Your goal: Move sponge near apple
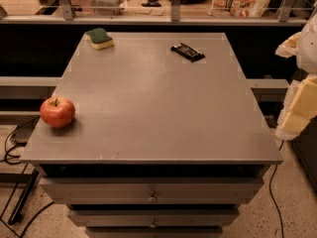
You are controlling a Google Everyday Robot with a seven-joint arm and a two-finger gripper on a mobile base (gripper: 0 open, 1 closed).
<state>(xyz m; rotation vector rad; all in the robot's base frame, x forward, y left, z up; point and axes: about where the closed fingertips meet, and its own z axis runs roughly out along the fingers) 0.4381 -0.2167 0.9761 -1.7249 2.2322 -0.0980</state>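
The sponge [100, 38], dark green top over pale yellow foam, lies at the far left corner of the grey table [148, 103]. The red apple [57, 111] with a short stem stands near the table's left edge, toward the front. My gripper [302, 100] hangs at the right edge of the view, beyond the table's right side, far from both the sponge and the apple. Its pale yellow fingers [303, 107] hold nothing that I can see.
A flat black rectangular packet [187, 52] lies at the far right part of the table. Drawers [151, 196] sit under the tabletop. A rail and shelf with bags run behind the table. Cables lie on the floor at left and right.
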